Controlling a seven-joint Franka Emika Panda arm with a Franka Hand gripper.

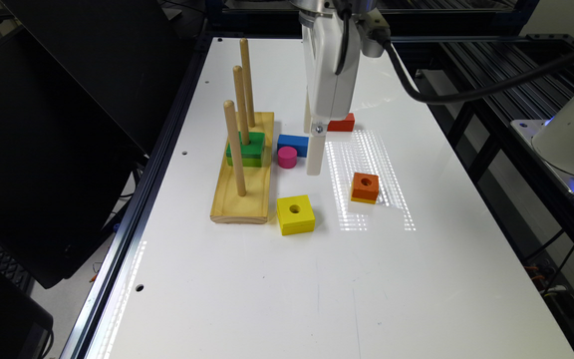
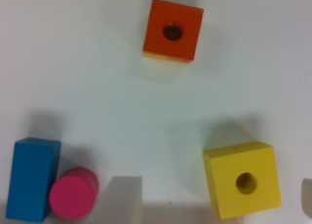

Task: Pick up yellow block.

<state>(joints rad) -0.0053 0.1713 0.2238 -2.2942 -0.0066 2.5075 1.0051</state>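
Yellow block (image 1: 295, 214) sits flat on the white desk (image 1: 317, 289), just beside the wooden peg base (image 1: 241, 199), with the orange holed block (image 1: 365, 187) nearby. The claw (image 1: 315, 157) hangs above the desk near the pink cylinder (image 1: 287, 156), fingers (image 2: 122, 197) apparently spread apart, holding nothing.

Robotics lab: white perforated table (image 1: 416, 279) on black aluminium-extrusion frame (image 1: 132, 209); dark monitors (image 1: 43, 149) beside table, lit robot base (image 1: 573, 144) opposite.
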